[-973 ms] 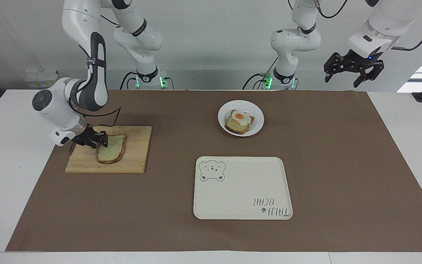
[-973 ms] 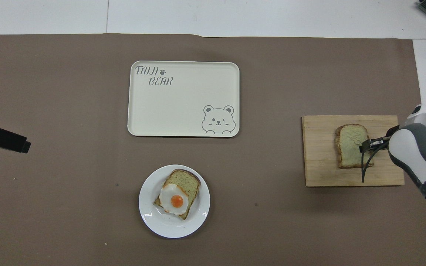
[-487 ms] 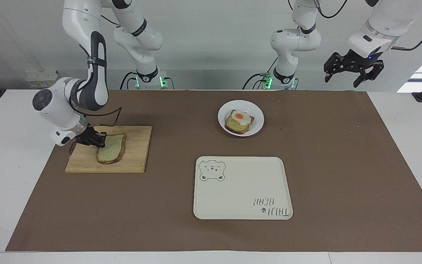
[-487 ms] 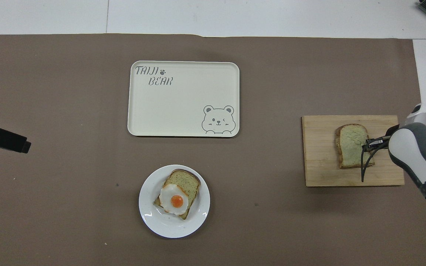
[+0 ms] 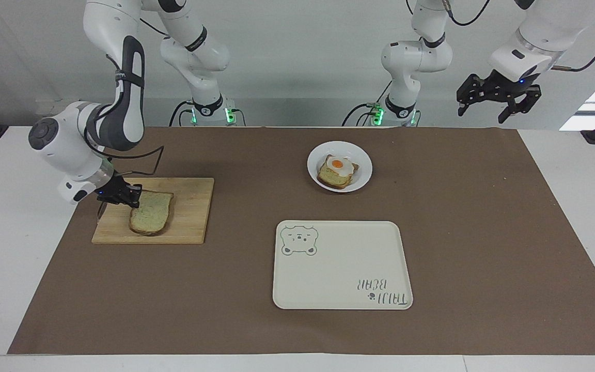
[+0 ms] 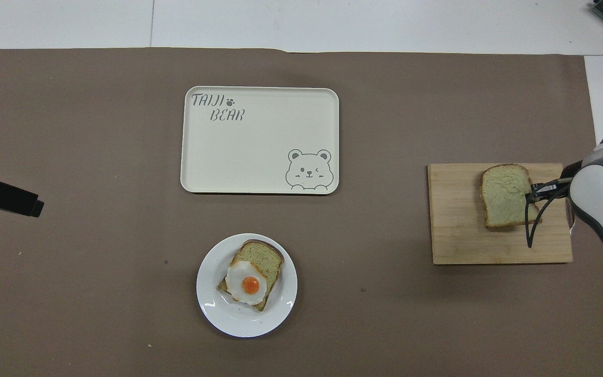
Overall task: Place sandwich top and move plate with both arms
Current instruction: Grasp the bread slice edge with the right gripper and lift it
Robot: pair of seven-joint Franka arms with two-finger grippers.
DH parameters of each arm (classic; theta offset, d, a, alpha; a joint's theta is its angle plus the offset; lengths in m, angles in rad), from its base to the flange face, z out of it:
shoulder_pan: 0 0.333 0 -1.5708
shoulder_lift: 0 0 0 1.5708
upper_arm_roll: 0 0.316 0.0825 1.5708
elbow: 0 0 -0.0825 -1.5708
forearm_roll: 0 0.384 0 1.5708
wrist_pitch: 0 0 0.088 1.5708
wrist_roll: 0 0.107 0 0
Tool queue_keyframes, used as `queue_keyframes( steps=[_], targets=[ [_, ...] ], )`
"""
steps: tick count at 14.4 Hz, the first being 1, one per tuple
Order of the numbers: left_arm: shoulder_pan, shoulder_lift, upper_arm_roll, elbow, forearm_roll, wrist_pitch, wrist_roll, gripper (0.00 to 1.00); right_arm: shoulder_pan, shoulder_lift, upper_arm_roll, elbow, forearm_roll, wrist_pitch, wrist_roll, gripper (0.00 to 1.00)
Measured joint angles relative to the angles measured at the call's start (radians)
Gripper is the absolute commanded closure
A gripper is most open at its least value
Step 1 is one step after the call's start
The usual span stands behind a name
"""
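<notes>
Right gripper (image 5: 133, 198) clamping one edge of the top (image 5: 149, 218), pinching the crust at the side toward the right arm's end of the table. Lifting it, seemingly, just clear of the board (image 5: 189, 227): the slice appears slightly raised, with a shadow showing under it in the overhead view, though full clearance cannot be confirmed. Gripping by the edge rather than the face is probably leaving the flat underside free to settle onto the filling.

Waiting on the plate (image 5: 362, 178), nearer the robots than the tray (image 5: 339, 279), is the egg slice (image 5: 337, 171), egg facing up, ready to receive the top. Sitting toward the middle of the table, within both arms' reach, judging by the two-arm move to follow.

Left gripper (image 5: 499, 101) hanging high over the left arm's end of the table, fingers spread, holding nothing; waiting, likely for the plate step.

Reading on the tray: "TAIJI BEAR" with a small paw mark, plus a winking bear drawing at the corner diagonally across. No other writing legible.
</notes>
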Motion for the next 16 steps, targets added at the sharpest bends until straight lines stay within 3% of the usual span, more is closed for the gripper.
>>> queue_keyframes(
  steps=[6,16],
  targets=[
    [0.0,0.0,0.0,-0.001,0.0,0.0,0.0,0.0,0.014,-0.065,0.019,0.132,0.004,-0.246,0.0,1.0],
    [0.0,0.0,0.0,-0.002,0.0,0.0,0.0,0.0,0.069,-0.216,0.066,0.161,0.088,-0.378,0.033,1.0]
  ],
)
